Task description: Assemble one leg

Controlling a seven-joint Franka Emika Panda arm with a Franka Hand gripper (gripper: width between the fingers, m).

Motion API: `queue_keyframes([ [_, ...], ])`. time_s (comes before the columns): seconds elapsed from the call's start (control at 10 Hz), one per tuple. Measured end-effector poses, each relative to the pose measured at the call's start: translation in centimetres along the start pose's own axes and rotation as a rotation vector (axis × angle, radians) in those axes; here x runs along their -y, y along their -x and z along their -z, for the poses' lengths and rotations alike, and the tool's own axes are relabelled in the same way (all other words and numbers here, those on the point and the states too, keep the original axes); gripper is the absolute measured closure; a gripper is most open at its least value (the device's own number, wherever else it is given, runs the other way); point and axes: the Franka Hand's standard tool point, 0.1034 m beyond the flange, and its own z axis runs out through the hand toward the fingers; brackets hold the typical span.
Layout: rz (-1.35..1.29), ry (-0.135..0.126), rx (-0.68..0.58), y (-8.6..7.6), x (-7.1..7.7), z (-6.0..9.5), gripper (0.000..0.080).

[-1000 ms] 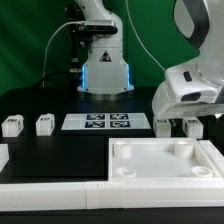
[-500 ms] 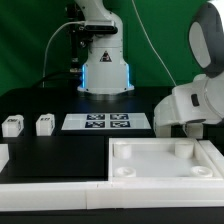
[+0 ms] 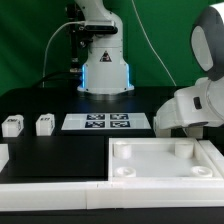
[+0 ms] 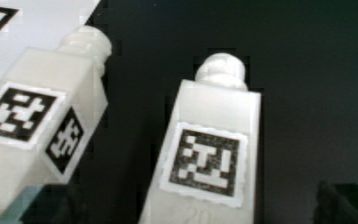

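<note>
In the wrist view two white legs lie side by side on the black table. Each has a round peg at one end and a black-and-white tag on its side. My gripper (image 4: 197, 205) is open and one leg (image 4: 211, 140) lies between its dark fingertips (image 4: 43, 205). The second leg (image 4: 51, 100) lies just outside them. In the exterior view the arm's white hand (image 3: 190, 105) hangs low at the right, behind the large white tabletop (image 3: 165, 172), and hides the fingers and most of those legs. Two more legs (image 3: 12, 125) (image 3: 44, 124) lie at the left.
The marker board (image 3: 110, 122) lies at mid-table in front of the robot base (image 3: 105, 70). A low white wall (image 3: 50, 185) runs along the front at the exterior view's left. A green backdrop stands behind.
The hand has turned almost on the spot since a second ago, so the fingers are now hidden. It has hardly moved in the last half second.
</note>
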Motion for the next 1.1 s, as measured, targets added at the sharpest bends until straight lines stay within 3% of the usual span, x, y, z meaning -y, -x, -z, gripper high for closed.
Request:
queue_keyframes([
  [0.7, 0.003, 0.000, -0.003, -0.17, 0.05, -0.57, 0.0177],
  [0.8, 0.003, 0.000, -0.003, -0.17, 0.05, -0.57, 0.0510],
  [1.1, 0.003, 0.000, -0.003, -0.17, 0.07, -0.57, 0.0508],
])
